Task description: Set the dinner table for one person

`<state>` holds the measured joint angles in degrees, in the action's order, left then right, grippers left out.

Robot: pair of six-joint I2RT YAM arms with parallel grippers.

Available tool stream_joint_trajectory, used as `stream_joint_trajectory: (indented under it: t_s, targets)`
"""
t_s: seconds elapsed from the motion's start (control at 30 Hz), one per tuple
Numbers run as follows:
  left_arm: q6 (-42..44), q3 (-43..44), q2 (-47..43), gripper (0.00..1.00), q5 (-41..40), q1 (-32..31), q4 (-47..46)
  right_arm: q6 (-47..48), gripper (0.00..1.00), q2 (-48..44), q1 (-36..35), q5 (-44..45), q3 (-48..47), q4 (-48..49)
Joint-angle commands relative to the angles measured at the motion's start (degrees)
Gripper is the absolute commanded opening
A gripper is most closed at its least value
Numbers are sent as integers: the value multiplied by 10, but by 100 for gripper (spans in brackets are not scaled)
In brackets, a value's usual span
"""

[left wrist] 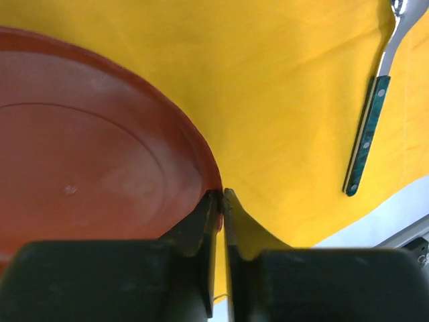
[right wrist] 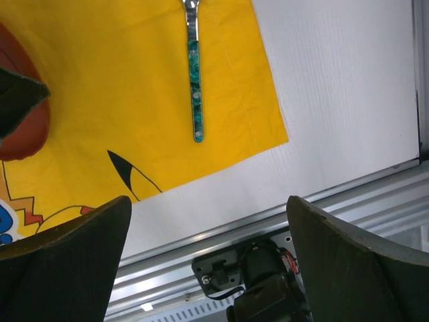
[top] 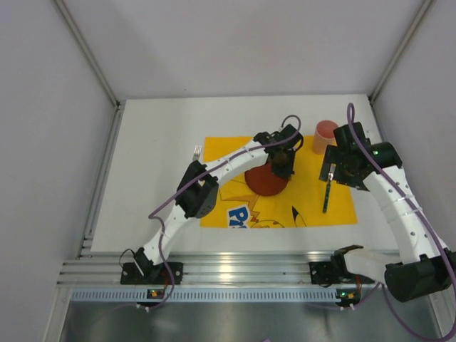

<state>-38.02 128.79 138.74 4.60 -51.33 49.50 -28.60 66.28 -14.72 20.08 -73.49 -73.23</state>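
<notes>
The white dinner table (top: 153,185) carries a yellow placemat (top: 313,206) with a cartoon print. A red plate (top: 265,184) lies on the mat. My left gripper (top: 282,168) is shut on the plate's right rim; the left wrist view shows the jaws (left wrist: 221,196) pinching the edge of the plate (left wrist: 87,147). A green-handled utensil (top: 326,197) lies on the mat's right side, and it shows in the right wrist view (right wrist: 195,87) too. My right gripper (top: 333,171) hovers above it, open and empty (right wrist: 208,201).
A pink cup (top: 325,135) stands at the mat's far right corner. A silver fork (top: 197,151) lies on the table just past the mat's far left corner. White walls enclose three sides. An aluminium rail (top: 235,271) runs along the near edge.
</notes>
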Motion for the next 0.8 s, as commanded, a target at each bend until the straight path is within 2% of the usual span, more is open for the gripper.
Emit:
stream_joint_trajectory:
  t_s: [0.0, 0.03, 0.07, 0.17, 0.23, 0.27, 0.37, 0.47, 0.57, 0.6, 0.7, 0.77]
  targets:
    - [10, 1, 21, 15, 50, -26, -71, -3, 100, -17, 10, 22, 4, -18]
    - [12, 2, 28, 23, 55, -29, -70, -3, 100, -17, 9, 23, 5, -19]
    - [10, 2, 29, 35, 57, -32, -69, -3, 100, -18, 9, 22, 6, -19]
    - [8, 7, 11, 42, 40, -31, -44, -4, 100, -22, 10, 22, 12, -17]
    - [10, 13, -41, 50, 10, -25, -40, -7, 100, -24, 10, 21, 19, -14]
    - [13, 11, -63, 60, -1, -19, -40, -8, 100, -26, 10, 20, 20, -13]
    - [21, -12, -150, 77, -41, 24, -30, -15, 100, -37, 10, 14, 21, -7]
    - [43, -84, -231, 78, -64, 107, -4, -15, 100, -52, 10, -6, 20, 11]
    - [103, -222, -309, 78, -93, 198, -17, -15, 100, -69, 9, -35, 25, 34]
    - [142, -294, -339, 77, -90, 240, -27, -13, 100, -73, 9, -50, 33, 41]
    - [228, -386, -365, 76, -103, 292, -62, -12, 100, -82, 10, -72, 53, 63]
    - [271, -411, -358, 75, -126, 307, -70, -11, 100, -79, 10, -86, 59, 72]
